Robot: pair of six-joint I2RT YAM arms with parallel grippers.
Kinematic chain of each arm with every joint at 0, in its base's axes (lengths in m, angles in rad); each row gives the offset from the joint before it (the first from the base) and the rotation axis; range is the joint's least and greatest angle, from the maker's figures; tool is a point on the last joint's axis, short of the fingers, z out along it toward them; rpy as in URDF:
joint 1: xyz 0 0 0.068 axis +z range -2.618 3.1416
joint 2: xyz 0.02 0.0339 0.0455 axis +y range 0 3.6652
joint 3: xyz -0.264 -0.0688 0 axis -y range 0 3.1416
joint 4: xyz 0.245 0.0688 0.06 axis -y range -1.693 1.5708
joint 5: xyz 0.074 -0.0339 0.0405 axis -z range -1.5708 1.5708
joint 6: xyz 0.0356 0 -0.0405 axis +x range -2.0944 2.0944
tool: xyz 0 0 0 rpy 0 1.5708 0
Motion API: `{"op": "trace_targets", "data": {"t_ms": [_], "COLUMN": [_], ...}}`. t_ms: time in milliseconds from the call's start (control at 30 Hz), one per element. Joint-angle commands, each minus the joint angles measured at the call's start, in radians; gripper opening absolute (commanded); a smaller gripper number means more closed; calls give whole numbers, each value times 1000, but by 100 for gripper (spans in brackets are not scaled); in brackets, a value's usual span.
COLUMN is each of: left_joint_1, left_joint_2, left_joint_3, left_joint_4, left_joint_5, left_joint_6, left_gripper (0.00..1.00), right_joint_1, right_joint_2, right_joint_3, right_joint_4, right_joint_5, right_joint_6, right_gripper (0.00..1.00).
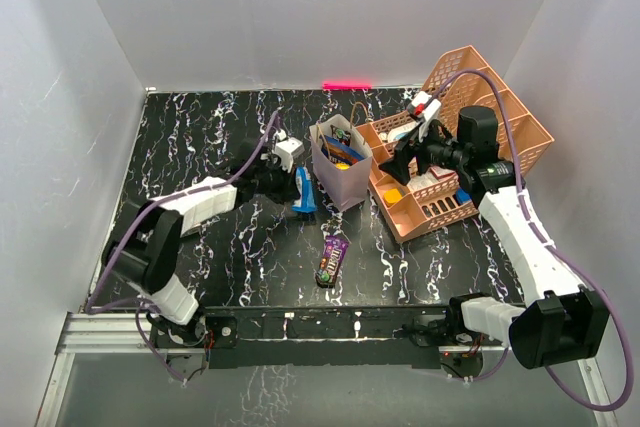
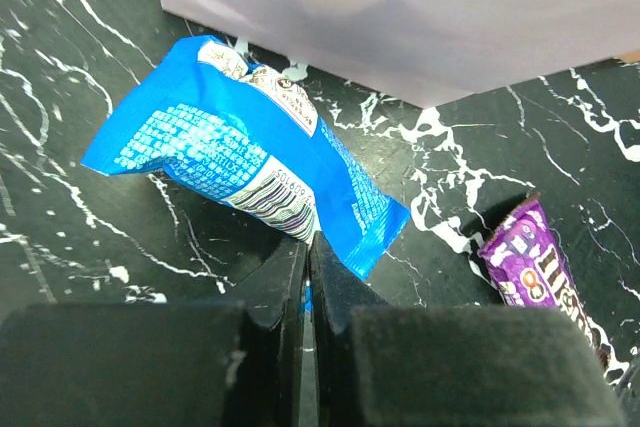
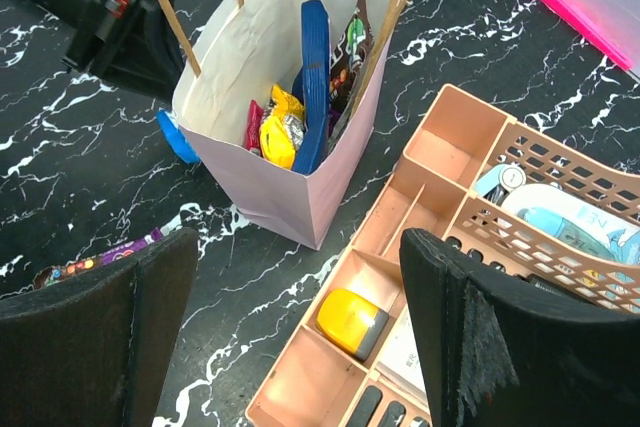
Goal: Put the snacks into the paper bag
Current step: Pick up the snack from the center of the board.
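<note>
The pale paper bag (image 1: 341, 175) stands upright mid-table with several snacks inside: a blue bar (image 3: 314, 77), a yellow packet (image 3: 280, 132) and a red one. My left gripper (image 1: 283, 183) is shut on the edge of a blue-and-white pouch (image 2: 240, 162), just left of the bag; the pouch also shows in the top view (image 1: 304, 191). A purple-brown packet (image 1: 332, 258) lies on the table in front of the bag and shows in the left wrist view (image 2: 535, 267). My right gripper (image 1: 408, 165) is open and empty, above the trays.
Salmon-pink mesh organiser trays (image 1: 475, 137) stand right of the bag and hold a yellow object (image 3: 352, 321), white cards and other small items. A pink tape strip (image 1: 346, 85) marks the back edge. White walls enclose the table.
</note>
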Motion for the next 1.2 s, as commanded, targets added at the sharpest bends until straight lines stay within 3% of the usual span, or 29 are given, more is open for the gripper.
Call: {"op": "trace_targets", "data": {"t_ms": [0,300,633,900,1167], "left_joint_1": [9,34,37,37,36], "left_joint_2": [-159,-321,-455,-494,-518], "left_joint_3": [-30,-1,244,417,465], "left_joint_4": [-5,-132,-572,-919,-1023], "left_joint_5": [-5,-44,33,158,269], "left_joint_6": [128,310,682,1015,1107], "left_gripper": [0,0,0,0,0], "right_joint_1": [-1,44,298,378,427], "right_joint_2": [8,74,201,317,392], "right_joint_3": [84,251,418,512,522], "right_joint_4": [1,-79,-31,54,80], "right_joint_5": [-46,-162,-155,-202,-267], "right_joint_6": [-23,-44,14,119,179], "right_gripper": [86,86,86,88,92]}}
